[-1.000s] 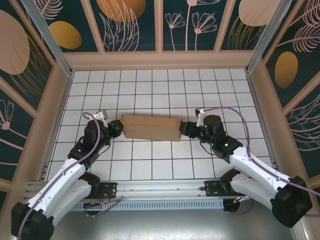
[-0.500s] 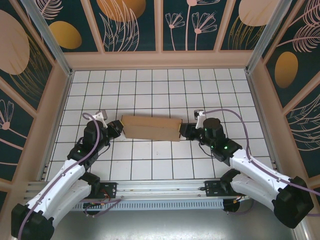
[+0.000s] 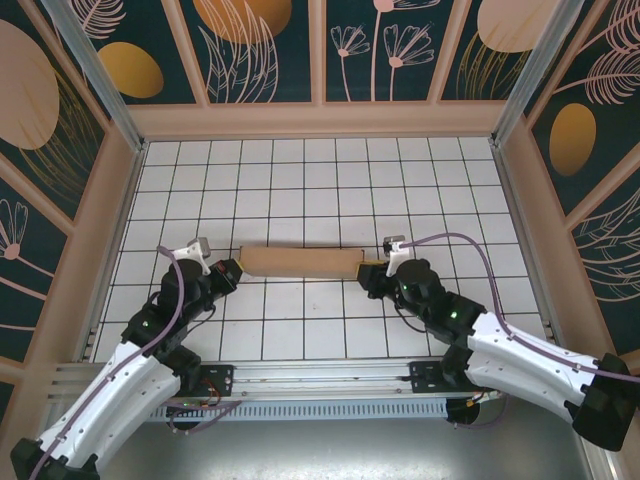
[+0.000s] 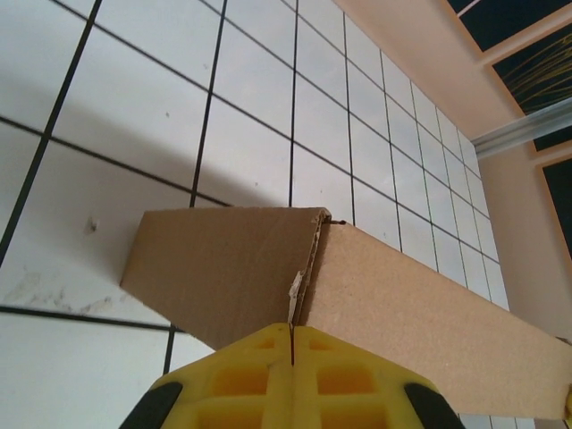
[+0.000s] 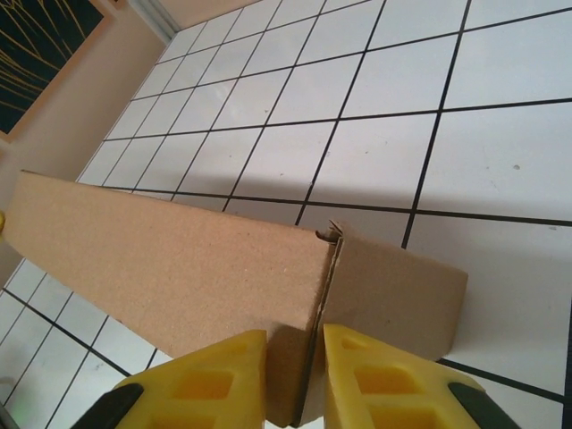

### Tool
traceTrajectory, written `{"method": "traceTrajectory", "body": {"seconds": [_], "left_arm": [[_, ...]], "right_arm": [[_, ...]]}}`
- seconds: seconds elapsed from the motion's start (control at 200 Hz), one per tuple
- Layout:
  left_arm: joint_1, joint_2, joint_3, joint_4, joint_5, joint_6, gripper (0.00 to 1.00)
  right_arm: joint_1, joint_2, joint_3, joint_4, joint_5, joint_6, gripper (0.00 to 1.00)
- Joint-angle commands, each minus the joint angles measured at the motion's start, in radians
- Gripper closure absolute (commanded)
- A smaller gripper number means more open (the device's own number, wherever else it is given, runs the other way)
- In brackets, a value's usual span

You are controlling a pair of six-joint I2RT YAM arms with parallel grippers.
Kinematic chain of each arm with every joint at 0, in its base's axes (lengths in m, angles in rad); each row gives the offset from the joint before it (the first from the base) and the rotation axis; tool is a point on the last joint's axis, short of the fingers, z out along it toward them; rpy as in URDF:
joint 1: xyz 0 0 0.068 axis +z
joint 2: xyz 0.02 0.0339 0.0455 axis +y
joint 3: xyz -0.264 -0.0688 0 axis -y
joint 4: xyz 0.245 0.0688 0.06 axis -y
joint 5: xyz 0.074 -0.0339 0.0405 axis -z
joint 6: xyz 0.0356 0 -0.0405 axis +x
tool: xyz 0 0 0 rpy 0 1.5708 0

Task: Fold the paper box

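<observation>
The paper box (image 3: 300, 263) is a long brown cardboard piece standing as a narrow strip across the middle of the tiled floor. My left gripper (image 3: 234, 271) is at its left end. In the left wrist view the yellow jaws (image 4: 292, 332) are shut, with the thin corner edge of the box (image 4: 402, 308) running into their seam. My right gripper (image 3: 367, 277) is at the right end. There its fingers (image 5: 295, 362) clamp the corner of the box (image 5: 179, 259), one on the long wall and one on the short end flap.
The white tiled floor (image 3: 300, 180) stretches behind the box to the back wall (image 3: 320, 118). Beige side walls (image 3: 112, 220) close in left and right. A metal rail (image 3: 320, 375) runs along the near edge between the arm bases.
The box looked broader from above and now shows as a thin strip. Both grippers have drawn slightly nearer, and the right jaws have closed in on the box's corner.
</observation>
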Motion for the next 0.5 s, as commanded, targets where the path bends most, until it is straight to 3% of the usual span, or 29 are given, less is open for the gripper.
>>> {"method": "traceTrajectory", "body": {"seconds": [0.0, 0.25, 0.43, 0.495], "left_arm": [[-0.047, -0.027, -0.035, -0.191, 0.113, -0.058, 0.95], [-0.051, -0.065, -0.072, -0.220, 0.160, -0.078, 0.92], [-0.051, -0.005, -0.051, -0.183, 0.164, -0.056, 0.64], [-0.051, 0.014, 0.004, -0.197, 0.096, -0.020, 0.56]], "right_arm": [[0.065, -0.012, -0.049, -0.153, 0.037, 0.048, 0.79], [0.145, -0.041, -0.068, -0.204, 0.096, 0.131, 0.79], [0.138, -0.041, -0.052, -0.254, 0.141, 0.164, 0.73], [0.112, -0.033, -0.027, -0.249, 0.120, 0.147, 0.68]]}}
